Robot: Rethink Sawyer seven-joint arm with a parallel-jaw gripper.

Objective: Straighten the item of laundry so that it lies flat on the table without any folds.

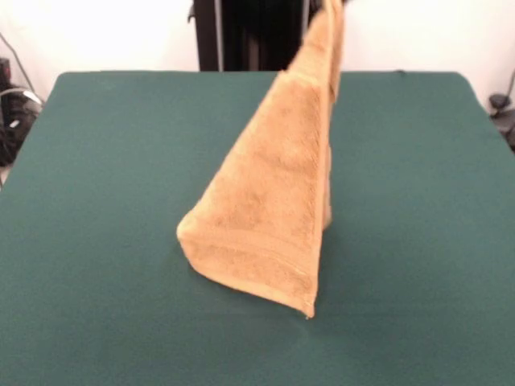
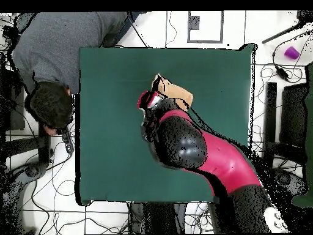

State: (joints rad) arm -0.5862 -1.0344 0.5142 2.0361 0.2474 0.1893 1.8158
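The golden yellow-orange towel (image 1: 269,201) is pulled up by one end into a tall, narrow, folded tent. Its top runs out of the front view's upper edge, and its lower striped border rests on the dark green table (image 1: 105,161) near the middle. In the overhead view only a small part of the towel (image 2: 175,91) shows beside the end of the red and black arm. My gripper (image 2: 153,101) is at that arm end, above the table's middle. It holds the towel's top, and the arm hides its fingers.
A person in a grey top (image 2: 58,40) leans at the table's upper left corner in the overhead view. Cables and black equipment (image 2: 284,116) lie on the floor around the table. The robot's pedestal (image 1: 249,32) stands behind the far edge.
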